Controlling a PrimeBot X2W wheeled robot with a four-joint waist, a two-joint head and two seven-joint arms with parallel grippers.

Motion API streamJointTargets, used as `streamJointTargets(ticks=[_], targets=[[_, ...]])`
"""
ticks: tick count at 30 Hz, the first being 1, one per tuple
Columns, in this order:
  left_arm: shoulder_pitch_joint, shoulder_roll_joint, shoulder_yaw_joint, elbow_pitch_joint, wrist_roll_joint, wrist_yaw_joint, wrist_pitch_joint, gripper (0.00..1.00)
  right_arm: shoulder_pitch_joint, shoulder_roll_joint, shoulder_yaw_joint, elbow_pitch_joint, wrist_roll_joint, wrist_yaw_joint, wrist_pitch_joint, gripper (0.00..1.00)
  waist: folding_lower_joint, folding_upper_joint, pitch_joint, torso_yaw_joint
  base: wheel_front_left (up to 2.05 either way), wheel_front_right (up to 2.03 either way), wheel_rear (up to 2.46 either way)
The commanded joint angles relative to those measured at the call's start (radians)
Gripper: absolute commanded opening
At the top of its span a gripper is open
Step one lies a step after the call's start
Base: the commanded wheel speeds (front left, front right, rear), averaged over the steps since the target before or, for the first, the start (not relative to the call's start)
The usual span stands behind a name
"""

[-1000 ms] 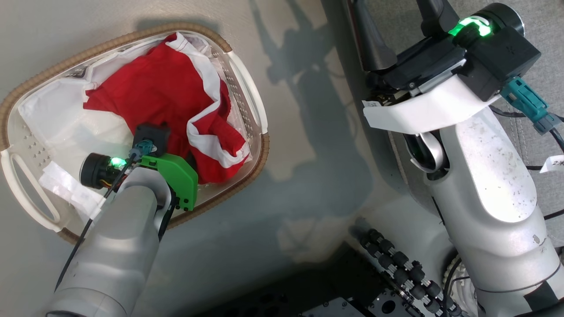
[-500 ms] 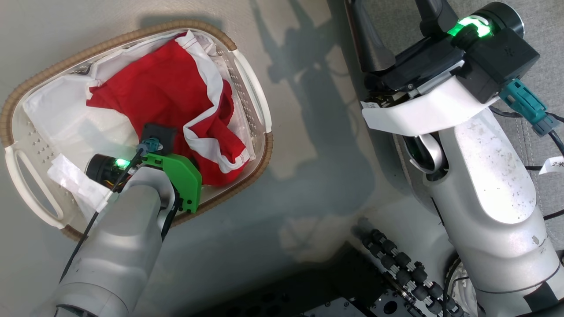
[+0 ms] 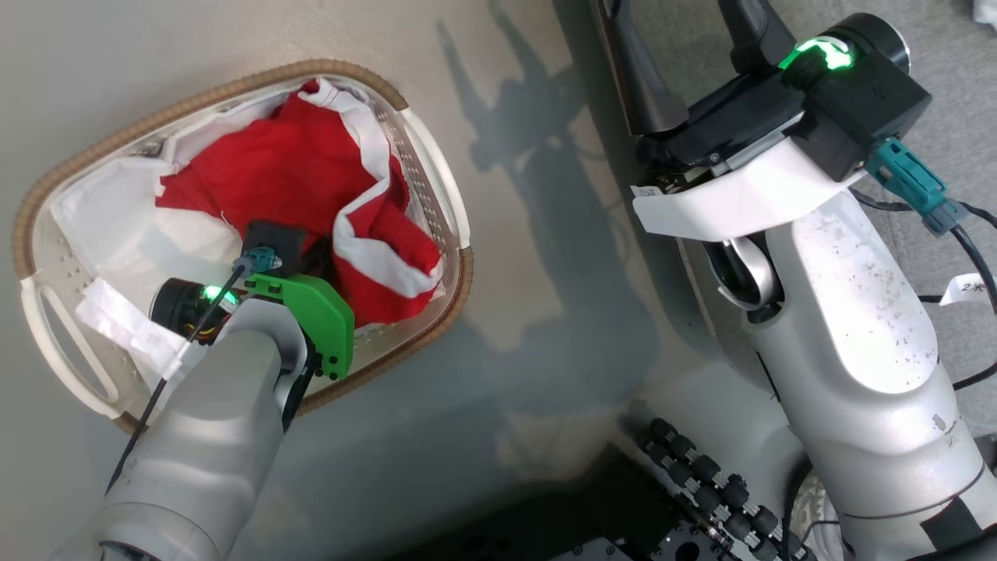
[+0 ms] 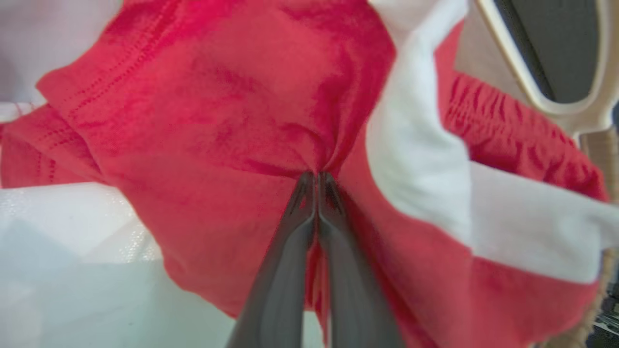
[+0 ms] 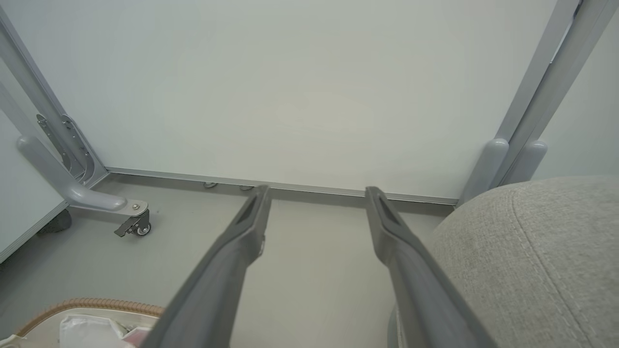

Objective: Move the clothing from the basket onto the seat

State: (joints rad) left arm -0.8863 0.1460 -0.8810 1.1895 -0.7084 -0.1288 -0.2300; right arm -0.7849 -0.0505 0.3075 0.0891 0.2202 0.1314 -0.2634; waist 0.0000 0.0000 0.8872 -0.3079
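Note:
The red clothing [image 3: 296, 171] with white bands lies bunched in the oval white basket [image 3: 448, 304], on the white liner [image 3: 101, 210]. In the left wrist view my left gripper [image 4: 316, 176] is shut on a pinched fold of the red clothing [image 4: 217, 121]. In the head view my left wrist hangs over the basket's near side and hides the fingers. My right gripper [image 5: 316, 193] is open and holds nothing; it hovers over the floor, with the grey seat [image 5: 532, 251] to its right. The basket's woven rim [image 5: 87, 304] shows at that view's lower left.
The basket stands on a pale floor [image 3: 530, 257] left of the seat [image 3: 958, 101]. A white panel on a grey wheeled frame [image 5: 133, 224] stands beyond the right gripper. My base with its black rollers [image 3: 701, 467] is at the head view's bottom.
The red fabric has gathered tighter around my left gripper, and its white band has drawn inward. The whole head view has shifted slightly because the camera moved. The right arm keeps its pose.

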Motion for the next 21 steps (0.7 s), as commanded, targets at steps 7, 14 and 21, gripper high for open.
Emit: streamJointTargets(ticks=[7, 14, 21], targets=[[0.049, -0.004, -0.026, -0.012, -0.058, -0.003, -0.028, 0.00, 0.042, -0.002, 0.001, 0.040, 0.008, -0.001, -0.002, 1.00, 0.0000, 0.0000, -0.121, 0.014, 0.00, 0.00, 0.00], [0.091, -0.008, -0.034, -0.040, -0.089, -0.003, -0.035, 0.00, 0.077, -0.003, 0.003, 0.083, 0.007, -0.001, -0.002, 1.00, 0.0000, 0.0000, -0.222, 0.031, 0.00, 0.00, 0.00], [0.134, 0.002, 0.040, -0.127, -0.060, -0.003, -0.036, 0.00, 0.132, -0.003, -0.007, 0.131, -0.011, -0.001, -0.002, 1.00, 0.0000, 0.0000, -0.329, 0.061, 0.00, 0.00, 0.00]])
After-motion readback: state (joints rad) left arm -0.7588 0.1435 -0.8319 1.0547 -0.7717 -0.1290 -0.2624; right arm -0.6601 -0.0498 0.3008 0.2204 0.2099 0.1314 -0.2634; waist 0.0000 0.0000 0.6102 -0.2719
